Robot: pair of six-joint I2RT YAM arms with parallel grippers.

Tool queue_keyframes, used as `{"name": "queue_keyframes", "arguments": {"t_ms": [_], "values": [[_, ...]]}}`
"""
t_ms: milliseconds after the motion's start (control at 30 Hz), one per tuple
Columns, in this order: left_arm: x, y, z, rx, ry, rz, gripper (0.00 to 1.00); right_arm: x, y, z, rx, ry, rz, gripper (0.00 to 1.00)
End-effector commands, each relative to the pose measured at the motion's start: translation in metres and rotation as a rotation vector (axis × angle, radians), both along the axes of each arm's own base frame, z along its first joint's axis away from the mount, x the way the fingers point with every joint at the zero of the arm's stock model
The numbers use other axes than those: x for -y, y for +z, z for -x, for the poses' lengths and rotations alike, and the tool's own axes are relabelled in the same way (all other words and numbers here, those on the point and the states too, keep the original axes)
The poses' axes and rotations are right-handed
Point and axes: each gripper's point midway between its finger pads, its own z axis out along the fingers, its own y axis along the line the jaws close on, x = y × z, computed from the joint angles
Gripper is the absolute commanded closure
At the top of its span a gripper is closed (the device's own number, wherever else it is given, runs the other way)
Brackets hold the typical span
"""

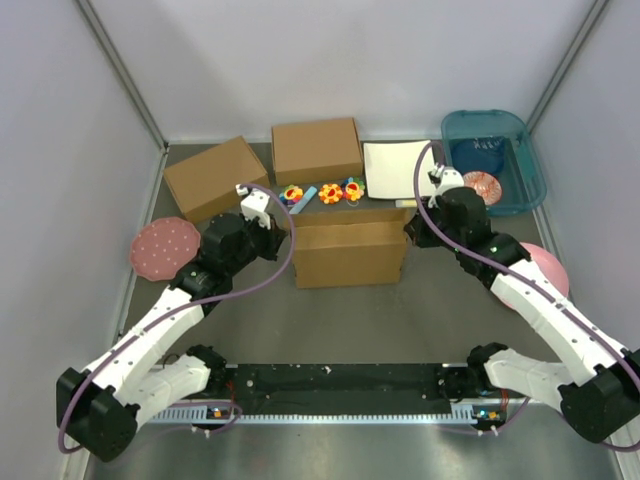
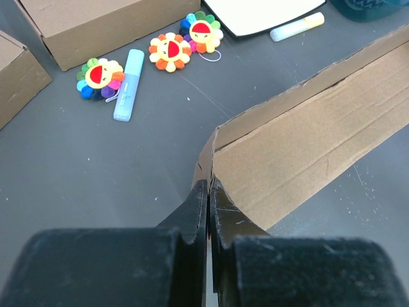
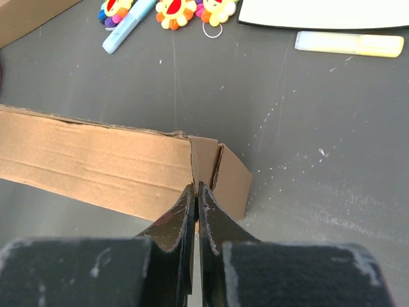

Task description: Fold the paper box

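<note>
The paper box (image 1: pixel 350 255) is a brown cardboard piece standing in the middle of the table, its front panel facing the arms. My left gripper (image 1: pixel 284 217) is at its left end. In the left wrist view the gripper (image 2: pixel 209 187) is shut on the corner flap of the box (image 2: pixel 307 141). My right gripper (image 1: pixel 413 227) is at the right end. In the right wrist view the gripper (image 3: pixel 197 187) is shut on the folded end flap of the box (image 3: pixel 96 166). The inside of the box is hidden.
Two smaller brown boxes (image 1: pixel 213 178) (image 1: pixel 316 150) stand behind, with a white sheet (image 1: pixel 395 168) and a teal bin (image 1: pixel 492 160) to the right. Three flower toys (image 1: pixel 329 192), a blue marker (image 1: pixel 304 198) and a yellow marker (image 3: pixel 348 43) lie behind the box. Pink plates (image 1: pixel 163 248) (image 1: pixel 545 272) flank the arms.
</note>
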Motion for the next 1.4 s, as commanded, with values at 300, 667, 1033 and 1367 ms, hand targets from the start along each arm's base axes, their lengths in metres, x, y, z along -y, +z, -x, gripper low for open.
{"name": "queue_keyframes", "arguments": {"t_ms": [300, 667, 1033, 1367], "values": [[0.011, 0.019, -0.004, 0.048, -0.035, 0.047, 1.0, 0.02, -0.033, 0.016, -0.034, 0.007, 0.142, 1.0], [0.006, 0.013, -0.006, 0.043, -0.011, 0.014, 1.0, 0.025, -0.026, 0.019, 0.001, 0.022, 0.167, 1.0], [0.015, 0.033, -0.002, 0.04, -0.039, 0.092, 1.0, 0.015, -0.058, 0.026, -0.085, 0.03, 0.142, 1.0], [0.014, 0.043, -0.003, 0.04, -0.021, 0.117, 1.0, 0.011, -0.075, 0.033, -0.116, 0.03, 0.142, 1.0]]}}
